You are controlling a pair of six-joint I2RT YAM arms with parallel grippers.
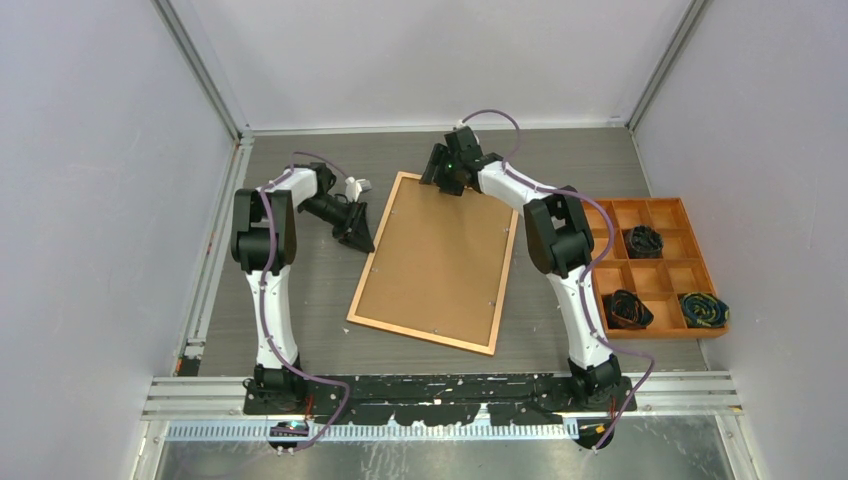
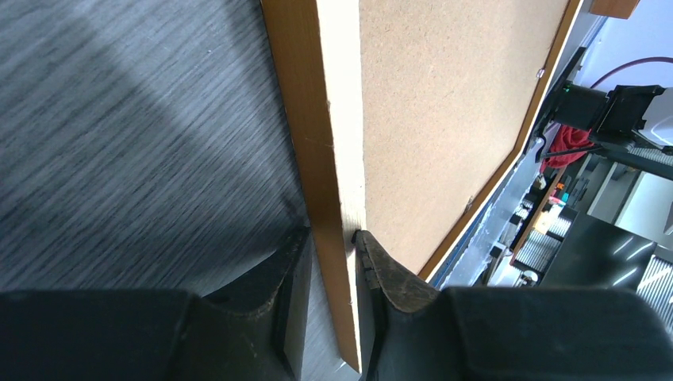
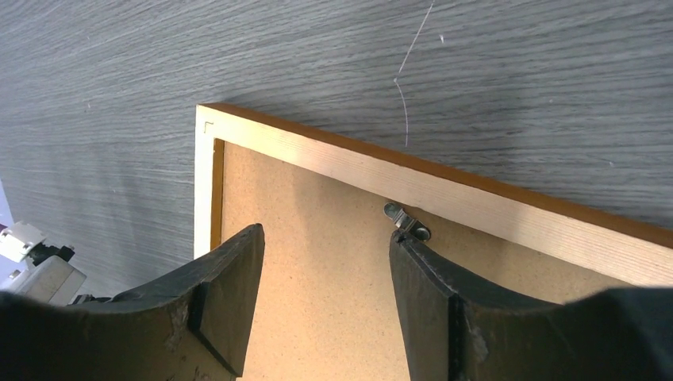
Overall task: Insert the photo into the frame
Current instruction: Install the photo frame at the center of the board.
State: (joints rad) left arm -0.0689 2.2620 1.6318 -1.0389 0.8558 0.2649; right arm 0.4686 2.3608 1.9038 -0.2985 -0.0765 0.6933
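At the left edge of the frame (image 1: 420, 336), the left gripper (image 2: 333, 262) pinches the wooden border, one finger outside and one on the backing board (image 1: 435, 260), likely steadying it. Over the frame's far edge the right gripper (image 3: 325, 236) hangs wide open and empty beside a metal tab (image 3: 406, 222), probably to turn it. The photo isn't visible. Grey wood-grain table (image 3: 238, 55), pale walls around.

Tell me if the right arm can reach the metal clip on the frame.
Probably yes: the open right hand hovers at the small metal clip on the orange-brown wooden picture frame, nothing between.
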